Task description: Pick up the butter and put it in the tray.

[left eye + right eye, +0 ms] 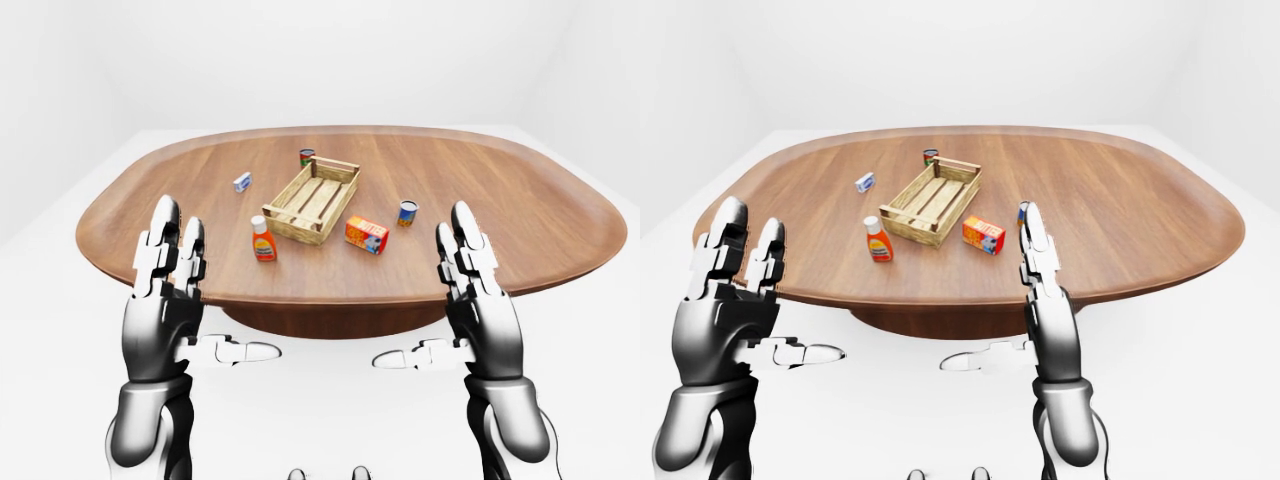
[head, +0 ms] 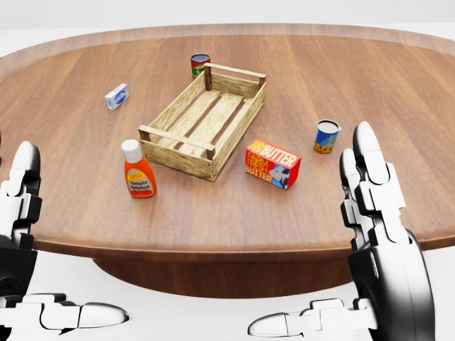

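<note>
Head view: butter lies untouched beside the crate, both hands empty

Head view shows the butter (image 2: 273, 163), a red and orange carton, lying on the wooden table (image 2: 370, 78) just to the right of the slatted wooden tray (image 2: 205, 119), near its lower corner but apart from it. A ketchup bottle (image 2: 138, 169) stands to the tray's lower left, a blue can (image 2: 327, 136) sits right of the butter, a second can (image 2: 200, 65) stands at the tray's top end, and a small white and blue box (image 2: 116, 96) lies at upper left.

The left hand (image 1: 165, 290) and right hand (image 1: 475, 290) are both raised at the near edge of the table, fingers spread wide and holding nothing, well short of the butter.

The carton looks like a light, stiff box with flat printed faces, likely a little slick. Its judged best hold is across the two long sides, fingers on one and thumb on the other, near the middle so it does not swing. The right hand sits nearer to it. Squeezing hard could dent the card; the tray is empty and open for setting it down.
</note>
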